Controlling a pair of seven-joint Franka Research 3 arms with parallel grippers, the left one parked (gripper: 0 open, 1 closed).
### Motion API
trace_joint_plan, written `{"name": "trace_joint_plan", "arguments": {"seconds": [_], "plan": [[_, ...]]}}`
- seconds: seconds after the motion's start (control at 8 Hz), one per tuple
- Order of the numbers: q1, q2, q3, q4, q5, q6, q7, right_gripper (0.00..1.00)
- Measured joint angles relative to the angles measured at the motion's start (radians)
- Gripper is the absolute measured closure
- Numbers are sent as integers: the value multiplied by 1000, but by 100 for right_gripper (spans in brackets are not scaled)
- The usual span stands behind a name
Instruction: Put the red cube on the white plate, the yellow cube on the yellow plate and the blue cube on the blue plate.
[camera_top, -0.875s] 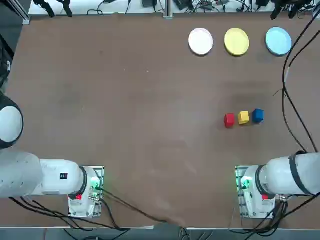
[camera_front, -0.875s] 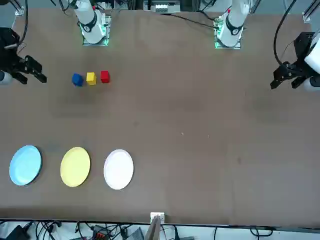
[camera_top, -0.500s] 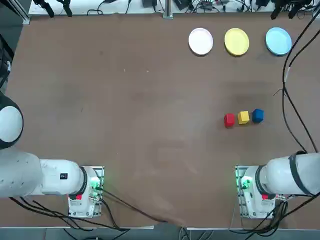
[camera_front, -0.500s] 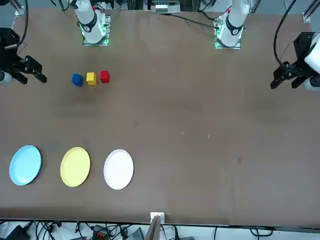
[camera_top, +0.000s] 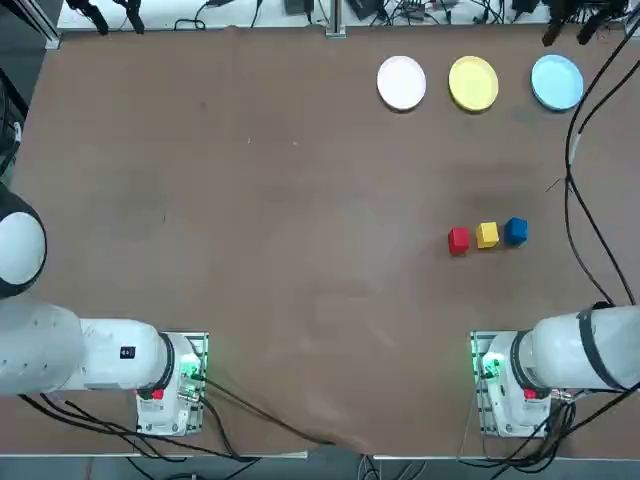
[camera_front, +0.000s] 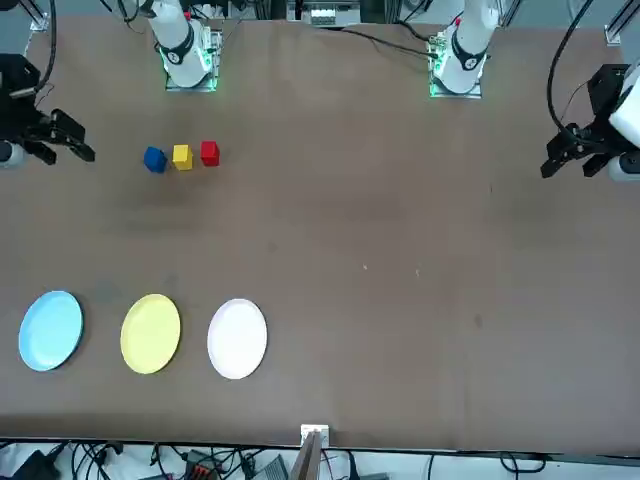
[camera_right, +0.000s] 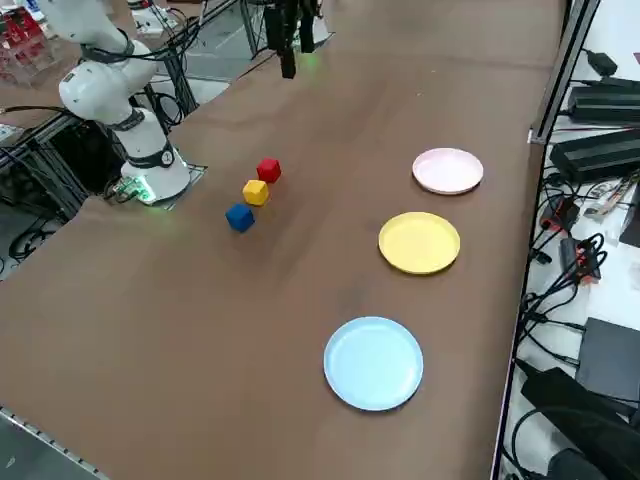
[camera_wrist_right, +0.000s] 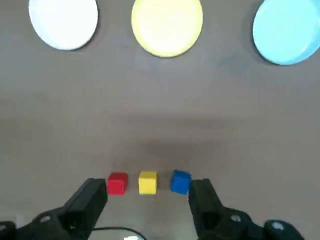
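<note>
R. fingers (camera_wrist_right: 147, 205) are apart w/ nothing between, prob. so they can take a cube (camera_wrist_right: 147, 183) from the desk (camera_wrist_right: 150, 110) next.

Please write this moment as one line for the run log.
right gripper: open, empty, above table | red cube, yellow cube, blue cube: on table, off plates

Red cube (camera_top: 458, 241), yellow cube (camera_top: 487, 235) and deep-blue cube (camera_top: 516, 231), each of one solid colour. Plates unpatterned: white plate (camera_top: 401, 83), yellow plate (camera_top: 473, 83), light sky-blue plate (camera_top: 557, 82). Tabletop (camera_top: 280, 220) brown; robot arm (camera_top: 575, 350) white with black bands.
</note>
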Motion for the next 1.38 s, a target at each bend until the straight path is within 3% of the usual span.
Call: {"name": "trace_joint_plan", "arguments": {"seconds": [0.38,0.62,0.88,1.12,1.38], "plan": [[4,49,5,-4,2,-222,1,0],[38,79,16,-78,5,-319,1,1],[103,48,21,-285,9,-218,2,2],[153,-21,24,-562,18,5,41,3],[235,-46,24,-707,31,181,181,4]]}}
